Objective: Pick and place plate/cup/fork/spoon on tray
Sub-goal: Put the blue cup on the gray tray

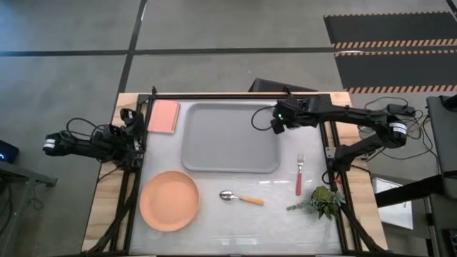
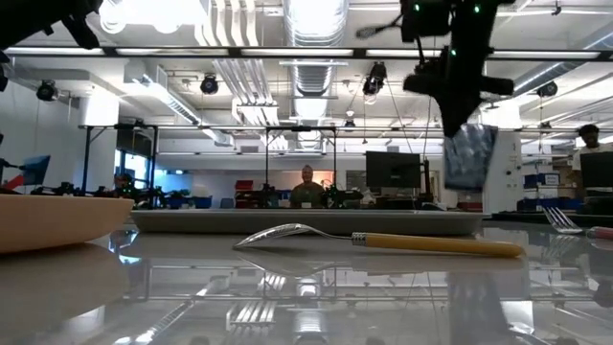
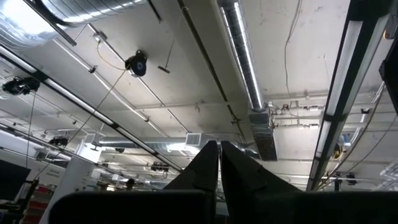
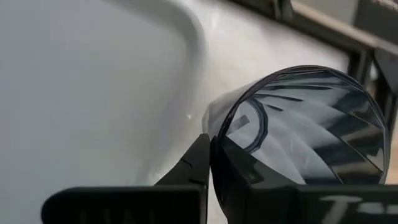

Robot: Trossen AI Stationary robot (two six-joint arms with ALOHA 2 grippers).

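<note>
Right pincer (image 4: 208, 155) is seen clamped on the rim of the cup (image 4: 305, 130), one finger inside the mouth, one outside the wall. In the high view the right pincer (image 1: 280, 118) is held at the tray's (image 1: 214, 153) two o'clock corner, at its right rim; the cup itself cannot be picked out there. In the low view the cup (image 2: 469, 153) hangs well above the surface, below the arm.

Handling, judged: the tumbler looks light, rigid and thin-walled, with a glossy ribbed wall, so likely slippery. A rim pinch is workable but lets it swing; a gentle lowering and upright release onto the tray floor is advised. It is probably not fragile, though it could tip if let go tilted.

Left pincer (image 3: 219, 163) is parked at nine o'clock off the surface's edge, pointed at the ceiling, fingers pressed together and holding nothing.

Other items, high view:
- plate (image 1: 168, 200): seven o'clock of the tray, on the surface. Wide, shallow, stiff; its rim is the only hold.
- spoon (image 1: 241, 198): six o'clock of the tray, bowl to nine o'clock. Slim, low-lying; the handle is to be taken mid-length.
- fork (image 1: 300, 173): four o'clock of the tray, tines to twelve.

Tray is noted as holding no tableware yet.
</note>
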